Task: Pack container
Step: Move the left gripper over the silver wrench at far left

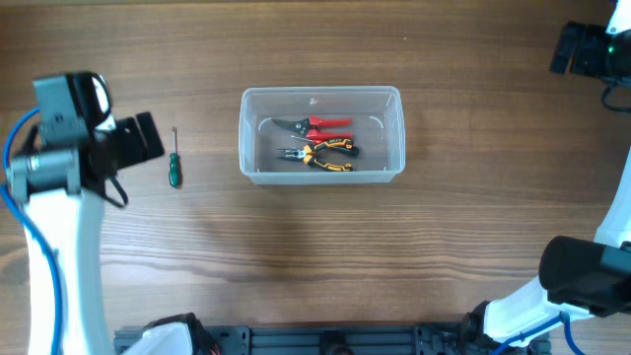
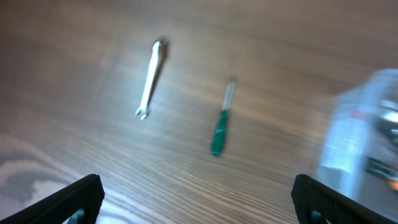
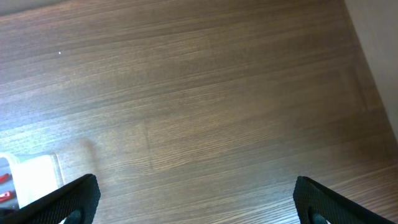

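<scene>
Centre of the overhead frame for the container (image 1: 321, 92), pliers (image 1: 317, 155) inside; left of it, a green screwdriver (image 1: 175, 166). Spread wide and empty: left gripper (image 2: 199, 198), right gripper (image 3: 196, 199). Risk of rolling the thin screwdriver away if lowered off-centre, or of dropping it short of the rim.

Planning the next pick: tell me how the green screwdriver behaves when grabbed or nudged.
The screwdriver looks stiff and light, being small and slim. Its seemingly round handle may let it roll if nudged. Lying flat on the table, it likely needs a low pinch.
</scene>
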Robot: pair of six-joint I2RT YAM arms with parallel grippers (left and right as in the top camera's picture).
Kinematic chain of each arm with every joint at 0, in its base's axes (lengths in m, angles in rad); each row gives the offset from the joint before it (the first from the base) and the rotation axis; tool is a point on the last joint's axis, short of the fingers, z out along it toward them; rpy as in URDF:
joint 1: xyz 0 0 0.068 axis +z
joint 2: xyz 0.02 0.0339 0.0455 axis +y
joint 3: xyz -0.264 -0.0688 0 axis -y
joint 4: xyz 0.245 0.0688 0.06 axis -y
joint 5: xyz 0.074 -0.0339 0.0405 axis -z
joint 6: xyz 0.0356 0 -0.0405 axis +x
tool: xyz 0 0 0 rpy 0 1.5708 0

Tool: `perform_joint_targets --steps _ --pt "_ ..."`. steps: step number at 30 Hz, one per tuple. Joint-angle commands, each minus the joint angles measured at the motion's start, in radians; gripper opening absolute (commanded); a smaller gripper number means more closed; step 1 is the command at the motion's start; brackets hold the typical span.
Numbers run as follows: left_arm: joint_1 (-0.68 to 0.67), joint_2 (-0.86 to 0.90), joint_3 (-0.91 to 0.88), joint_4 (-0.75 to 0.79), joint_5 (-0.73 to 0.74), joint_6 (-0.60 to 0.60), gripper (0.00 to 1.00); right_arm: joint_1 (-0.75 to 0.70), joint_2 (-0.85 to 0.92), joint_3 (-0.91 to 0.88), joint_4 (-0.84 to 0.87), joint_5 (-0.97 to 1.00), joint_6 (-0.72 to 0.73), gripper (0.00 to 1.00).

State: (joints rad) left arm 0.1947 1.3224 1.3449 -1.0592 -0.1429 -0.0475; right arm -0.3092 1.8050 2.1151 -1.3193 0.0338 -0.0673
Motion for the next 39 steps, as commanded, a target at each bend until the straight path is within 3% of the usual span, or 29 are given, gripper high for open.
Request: perform_joint_targets --steps 1,10,13,17,28,31,39 --pt "0.098 0.169 0.086 -0.004 0.022 0.059 1.00 0.003 -0.010 -0.002 0.003 -0.008 0.018 1.00" --pt "0.145 0.474 0.384 -0.004 0.059 0.244 1.00 0.003 -0.010 -0.002 0.003 -0.008 0.018 1.00" --pt "0.171 0.568 0.479 -0.045 0.144 0.265 1.00 0.003 -0.010 -0.002 0.003 -0.008 0.018 1.00" --pt "0.205 0.611 0.495 -0.094 0.309 0.384 1.00 0.003 -0.010 -0.002 0.003 -0.008 0.018 1.00" --pt "0.251 0.617 0.494 -0.102 0.314 0.382 1.00 0.003 -0.010 -0.002 0.003 -0.008 0.018 1.00" --pt "0.251 0.627 0.489 -0.105 0.306 0.465 1.00 0.003 -0.010 -0.002 0.003 -0.008 0.018 1.00" --pt "0.251 0.682 0.488 -0.066 0.142 0.481 1.00 0.003 -0.010 -0.002 0.003 -0.008 0.018 1.00"
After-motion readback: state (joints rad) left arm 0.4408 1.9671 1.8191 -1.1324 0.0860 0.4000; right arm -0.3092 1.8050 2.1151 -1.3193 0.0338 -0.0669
